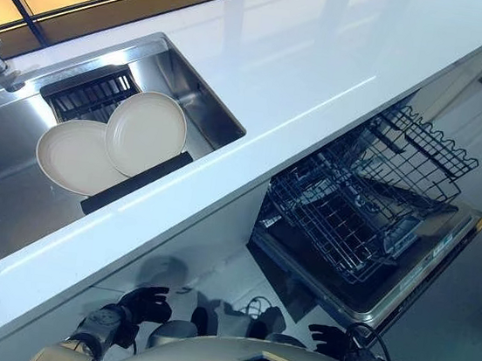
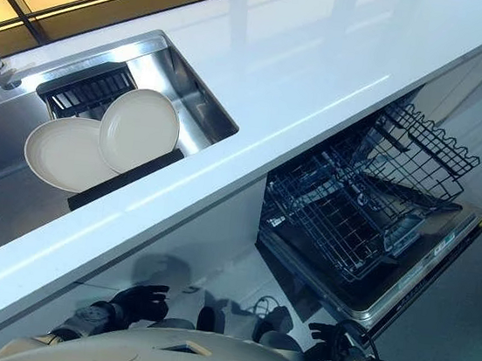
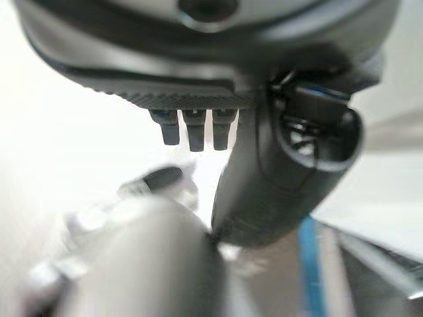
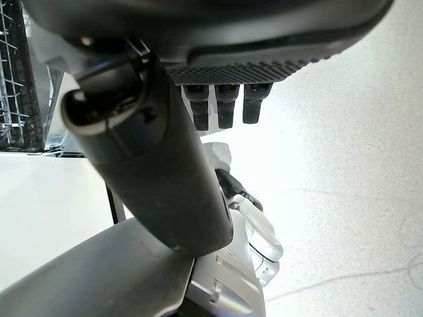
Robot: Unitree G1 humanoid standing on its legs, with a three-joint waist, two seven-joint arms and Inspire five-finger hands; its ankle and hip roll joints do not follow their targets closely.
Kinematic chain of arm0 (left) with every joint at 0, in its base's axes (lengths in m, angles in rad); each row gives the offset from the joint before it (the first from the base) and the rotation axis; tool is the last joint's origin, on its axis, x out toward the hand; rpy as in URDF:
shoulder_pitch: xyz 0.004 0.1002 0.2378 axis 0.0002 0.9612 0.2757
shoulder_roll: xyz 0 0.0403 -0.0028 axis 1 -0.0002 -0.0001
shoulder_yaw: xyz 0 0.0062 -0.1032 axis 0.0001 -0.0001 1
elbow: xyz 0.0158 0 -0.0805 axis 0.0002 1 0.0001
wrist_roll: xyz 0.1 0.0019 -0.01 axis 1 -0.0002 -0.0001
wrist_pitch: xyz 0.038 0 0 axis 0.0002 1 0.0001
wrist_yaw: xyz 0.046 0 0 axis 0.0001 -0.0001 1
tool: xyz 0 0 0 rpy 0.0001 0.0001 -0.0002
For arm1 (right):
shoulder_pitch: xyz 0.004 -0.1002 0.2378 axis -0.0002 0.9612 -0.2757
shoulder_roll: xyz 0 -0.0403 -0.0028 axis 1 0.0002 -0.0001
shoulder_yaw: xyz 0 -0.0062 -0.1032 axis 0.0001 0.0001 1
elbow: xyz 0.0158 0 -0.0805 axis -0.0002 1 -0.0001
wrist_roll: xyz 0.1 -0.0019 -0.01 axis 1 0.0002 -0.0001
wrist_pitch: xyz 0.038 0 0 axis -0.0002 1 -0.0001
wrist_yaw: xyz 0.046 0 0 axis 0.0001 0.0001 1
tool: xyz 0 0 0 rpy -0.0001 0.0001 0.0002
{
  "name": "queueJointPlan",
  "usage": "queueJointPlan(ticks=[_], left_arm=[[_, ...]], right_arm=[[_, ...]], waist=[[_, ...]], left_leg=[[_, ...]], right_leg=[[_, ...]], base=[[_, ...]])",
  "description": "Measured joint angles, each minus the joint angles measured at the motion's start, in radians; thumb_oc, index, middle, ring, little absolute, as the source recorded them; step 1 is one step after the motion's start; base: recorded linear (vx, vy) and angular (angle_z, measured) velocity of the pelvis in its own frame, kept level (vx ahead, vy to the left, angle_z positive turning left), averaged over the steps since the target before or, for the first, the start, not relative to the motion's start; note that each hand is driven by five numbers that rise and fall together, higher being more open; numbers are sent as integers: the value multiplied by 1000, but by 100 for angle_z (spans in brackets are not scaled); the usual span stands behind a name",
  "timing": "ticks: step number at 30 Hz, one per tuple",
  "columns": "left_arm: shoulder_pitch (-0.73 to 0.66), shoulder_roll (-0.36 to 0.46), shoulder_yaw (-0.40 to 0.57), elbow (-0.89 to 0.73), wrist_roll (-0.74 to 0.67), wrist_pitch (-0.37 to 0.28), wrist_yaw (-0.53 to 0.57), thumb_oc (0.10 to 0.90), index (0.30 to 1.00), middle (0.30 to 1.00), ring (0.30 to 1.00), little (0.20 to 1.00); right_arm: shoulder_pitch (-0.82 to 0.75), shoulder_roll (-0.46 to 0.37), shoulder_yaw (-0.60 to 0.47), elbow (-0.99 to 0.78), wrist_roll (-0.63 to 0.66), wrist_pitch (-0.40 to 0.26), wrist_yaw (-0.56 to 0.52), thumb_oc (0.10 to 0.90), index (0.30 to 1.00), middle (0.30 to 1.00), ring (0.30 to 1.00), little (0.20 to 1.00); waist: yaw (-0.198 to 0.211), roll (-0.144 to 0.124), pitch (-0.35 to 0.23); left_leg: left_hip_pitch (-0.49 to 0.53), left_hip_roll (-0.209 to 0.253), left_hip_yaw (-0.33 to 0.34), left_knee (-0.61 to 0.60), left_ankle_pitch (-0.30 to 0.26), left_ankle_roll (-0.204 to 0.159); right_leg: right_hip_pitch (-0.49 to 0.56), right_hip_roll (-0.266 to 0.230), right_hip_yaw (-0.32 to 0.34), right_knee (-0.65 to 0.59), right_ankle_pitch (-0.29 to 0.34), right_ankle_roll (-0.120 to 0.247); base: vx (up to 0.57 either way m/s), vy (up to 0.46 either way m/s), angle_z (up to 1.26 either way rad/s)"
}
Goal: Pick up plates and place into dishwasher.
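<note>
From the left eye view, two cream plates lean in the sink (image 1: 9,205) at about ten o'clock: the front plate (image 1: 147,132) overlaps the rear plate (image 1: 72,156), both propped against a dark drying rack (image 1: 89,96) with a black mat (image 1: 135,183) under their lower edges. The white countertop (image 1: 324,76) runs diagonally across. At four o'clock the dishwasher door (image 1: 405,280) lies open with the lower wire rack (image 1: 342,215) pulled out and empty.

The right eye view has both hands low at six o'clock, below the counter edge: left hand (image 2: 140,300) and right hand (image 2: 324,335), well apart from the plates.

The left wrist view shows its fingers (image 3: 192,132) hanging loose and straight, holding nothing.

The right wrist view shows the same slack, empty fingers (image 4: 225,109).

Judging by this, the left hand's reach has started. The front plate wants taking first, by its upper rim, lifted clear before it drags the rear one along.
</note>
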Motion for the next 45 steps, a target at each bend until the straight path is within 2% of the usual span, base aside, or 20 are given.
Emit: queueJointPlan(ticks=[5, 6, 10, 15, 19, 21, 22, 24, 29, 33, 36, 39, 42, 45], left_arm=[[2, -29, 4, -17, -95, 21, -83, 800, 900, 900, 900, 900], [4, -31, 5, -18, -139, 21, -111, 800, 900, 900, 900, 900], [12, -36, 30, -51, -219, 21, -174, 800, 900, 900, 900, 900], [46, -31, 11, -255, -266, 19, -348, 800, 900, 900, 900, 900], [44, -13, -46, -433, -271, 9, -513, 800, 900, 900, 900, 900], [43, 0, -82, -527, -291, 8, -562, 800, 900, 900, 900, 900], [43, 8, -103, -587, -310, 7, -575, 800, 900, 900, 900, 900], [47, 3, -120, -655, -358, 10, -579, 800, 900, 900, 900, 900], [56, 14, -142, -776, -503, 95, -546, 800, 900, 900, 900, 900], [73, 45, -173, -851, -573, 182, -503, 800, 900, 900, 900, 900], [87, 51, -173, -898, -622, 230, -482, 800, 900, 900, 900, 900], [90, 52, -171, -945, -721, 292, -468, 800, 900, 900, 900, 900], [91, 52, -170, -975, -794, 344, -489, 800, 900, 900, 900, 900], [100, 56, -176, -1068, -887, 453, -524, 800, 900, 900, 900, 900]], right_arm=[[8, 11, -71, 7, 178, 72, 31, 800, 900, 900, 900, 900], [10, 13, -110, 11, 251, 86, 50, 800, 900, 900, 900, 900], [18, 18, -150, 13, 339, 92, 83, 800, 900, 900, 900, 900], [20, 18, -158, 6, 382, 98, 94, 800, 900, 900, 900, 900], [16, 18, -201, -31, 532, 153, 108, 800, 900, 900, 900, 900], [15, 20, -245, -32, 630, 180, 53, 800, 900, 900, 900, 900], [9, 23, -275, -31, 677, 182, -12, 800, 900, 900, 900, 900], [2, 22, -317, -25, 706, 176, -103, 800, 900, 900, 900, 900], [-5, 21, -322, -19, 684, 131, -296, 800, 900, 900, 900, 900], [0, 22, -320, -21, 689, 110, -345, 800, 900, 900, 900, 900], [7, 37, -313, -22, 732, 100, -318, 800, 900, 900, 900, 900], [10, 62, -301, -23, 808, 87, -217, 800, 900, 900, 900, 900], [7, 94, -299, -24, 813, 72, -155, 800, 900, 900, 900, 900], [6, 101, -272, -22, 813, 66, -127, 800, 900, 900, 900, 900]], waist=[[-4, -10, 6], [-8, -12, 7], [-25, -12, 7], [-23, -8, 9], [-23, 12, 19], [-27, 29, 24], [-27, 41, 26], [-25, 59, 26], [-18, 63, 26], [-18, 58, 29], [-18, 56, 33], [-7, 55, 45], [0, 53, 49], [4, 52, 51]], left_leg=[[14, 0, 11, 0, 0, 0], [16, 1, 16, 0, 0, 0], [21, 2, 25, -1, -1, 0], [21, 4, 47, -1, 0, 0], [15, 4, 48, -1, 0, 2], [14, 3, 48, -1, 1, 2], [13, 2, 48, -1, 1, 2], [13, 2, 48, -1, 1, 2], [12, 4, 44, -4, 1, 2], [3, 1, 31, -3, 1, 3], [-4, -1, 20, -1, 2, 3], [-4, -1, 20, -1, 2, 3], [-4, -2, 19, -1, 2, 3], [-4, -2, 18, -1, 2, 3]], right_leg=[[6, 1, 10, -1, 0, 0], [7, 1, 12, -1, 0, 0], [8, 1, 19, 1, 1, 1], [0, 2, 39, 1, 7, 0], [-8, 2, 42, 1, 12, 1], [-10, 1, 43, 0, 17, 2], [-10, 0, 43, 0, 17, 2], [-10, 1, 42, -2, 17, 2], [-6, 4, 42, -8, 18, 0], [-8, 2, 37, -14, 19, 1], [-8, 2, 40, -18, 19, 1], [-7, 1, 41, -19, 19, 1], [-7, 1, 41, -19, 19, 1], [-7, 0, 41, -19, 19, 1]], base=[[40, 10, -6], [22, 14, -7], [2, 15, -6], [-42, 29, -11], [-32, 25, -5], [0, 0, 0], [0, 0, 0], [0, 0, 0], [3, 6, 0], [3, 8, 6], [14, 9, 10], [6, 2, 2], [0, 0, 0], [13, -22, 2]])
